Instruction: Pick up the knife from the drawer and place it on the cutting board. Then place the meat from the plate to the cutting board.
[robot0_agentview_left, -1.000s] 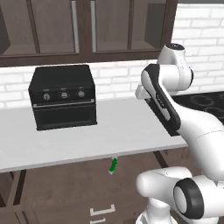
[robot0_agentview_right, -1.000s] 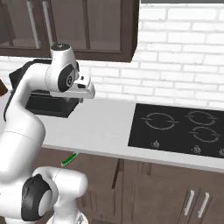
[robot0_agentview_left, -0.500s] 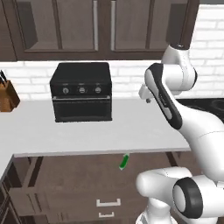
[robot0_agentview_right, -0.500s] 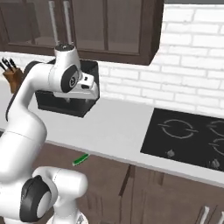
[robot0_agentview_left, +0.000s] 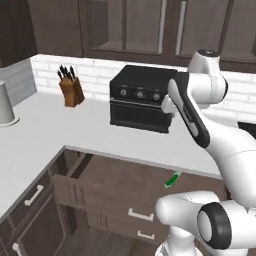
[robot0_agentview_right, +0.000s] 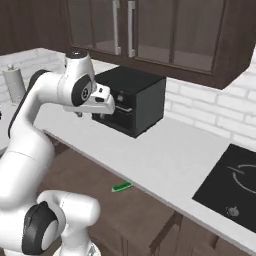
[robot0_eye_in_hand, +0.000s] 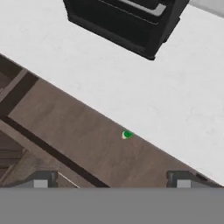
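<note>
The knife (robot0_agentview_left: 173, 180) lies in the open drawer (robot0_agentview_left: 125, 182); I make out its bright green handle close under the counter edge. It is also the green sliver (robot0_agentview_right: 121, 187) in the right base view and a green dot (robot0_eye_in_hand: 127, 134) on the drawer floor (robot0_eye_in_hand: 83, 140) in the hand view. My gripper (robot0_eye_in_hand: 112, 181) is open, with its fingertips (robot0_eye_in_hand: 41, 180) wide apart and nothing between them. It hangs high above the counter in front of the black oven (robot0_agentview_left: 142, 97), well above the knife. The cutting board, the meat and the plate are out of view.
A black toaster oven (robot0_agentview_right: 132, 100) stands on the white counter (robot0_agentview_left: 60, 130). A knife block (robot0_agentview_left: 70, 87) sits at the back left, with a grey cylinder (robot0_agentview_left: 5, 102) at the far left. A black cooktop (robot0_agentview_right: 235, 185) lies to the right. Smaller drawers (robot0_agentview_left: 30, 200) sit below.
The whole picture has shifted, so the base has driven. The counter's corner and the knife block have come into view. The arm keeps its pose.
</note>
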